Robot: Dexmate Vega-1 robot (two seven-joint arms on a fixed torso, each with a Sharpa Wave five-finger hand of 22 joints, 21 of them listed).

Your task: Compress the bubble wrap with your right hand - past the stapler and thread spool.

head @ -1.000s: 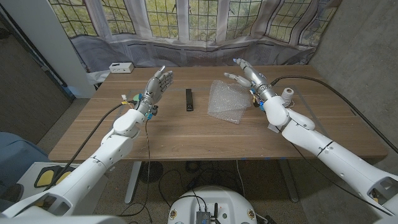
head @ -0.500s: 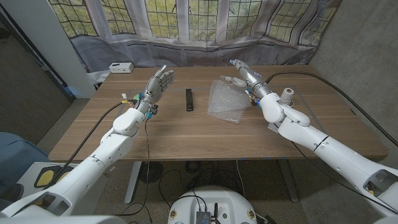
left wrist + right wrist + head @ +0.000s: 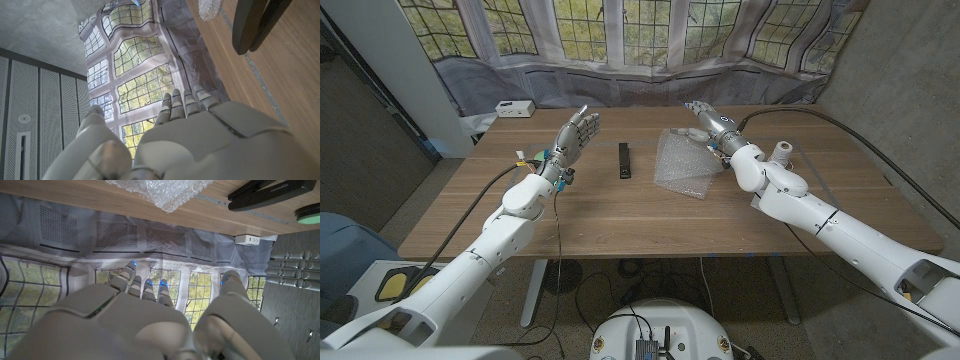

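The clear bubble wrap (image 3: 682, 165) lies crumpled on the wooden table (image 3: 620, 215), right of centre. A black stapler (image 3: 624, 161) lies just left of it. A white thread spool (image 3: 781, 152) stands to the right, beyond my right forearm. My right hand (image 3: 706, 121) hovers with fingers spread over the wrap's far edge; I cannot tell whether it touches. My left hand (image 3: 575, 133) is raised and open, left of the stapler. The right wrist view has the bubble wrap (image 3: 157, 191) and stapler (image 3: 270, 192) beyond my right hand (image 3: 145, 325). My left hand (image 3: 175, 145) faces the stapler (image 3: 255, 20).
A small white box (image 3: 513, 108) sits at the table's far left corner. Small coloured bits (image 3: 525, 157) lie by my left wrist. A draped grey cloth (image 3: 650, 82) and windows stand behind the table's far edge. A black cable (image 3: 850, 135) crosses the right side.
My right hand has swung leftward, from beside the bubble wrap to over its far edge. The left hand, stapler and spool have stayed put.
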